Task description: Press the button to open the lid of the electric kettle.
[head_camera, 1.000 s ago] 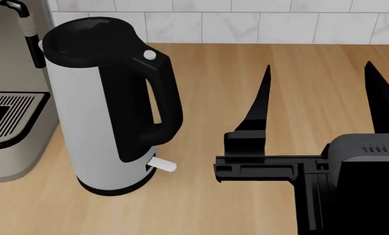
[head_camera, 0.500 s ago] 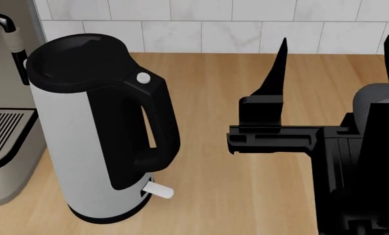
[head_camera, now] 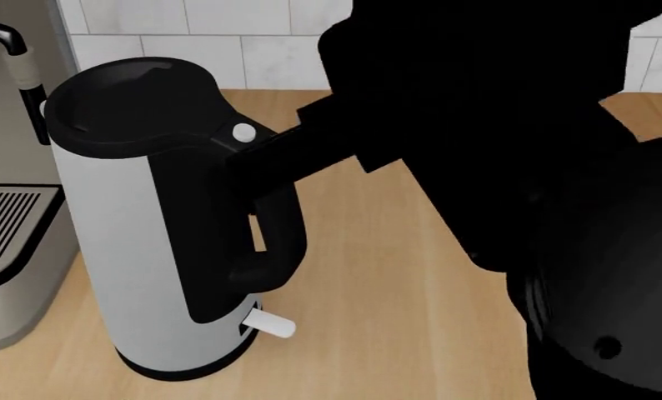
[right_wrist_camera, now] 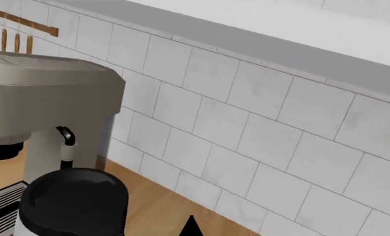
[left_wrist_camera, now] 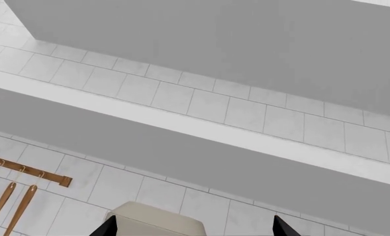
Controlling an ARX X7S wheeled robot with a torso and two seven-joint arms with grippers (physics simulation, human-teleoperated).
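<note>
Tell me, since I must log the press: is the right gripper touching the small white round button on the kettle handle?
Cannot tell. In the head view the black right gripper ends beside the small white round button, silhouettes merging; the right wrist view omits the button.

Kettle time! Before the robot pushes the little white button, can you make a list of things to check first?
1. Lid closed on the electric kettle: ok, it sits flat.
2. Button in sight: ok, white dot at the top of the handle.
3. Right arm close to the button: ok, its dark end reaches beside it.
4. Touching the button: cannot tell.
5. Right gripper open or shut: cannot tell, only one fingertip shows.
6. Kettle upright on the counter: ok.
</note>
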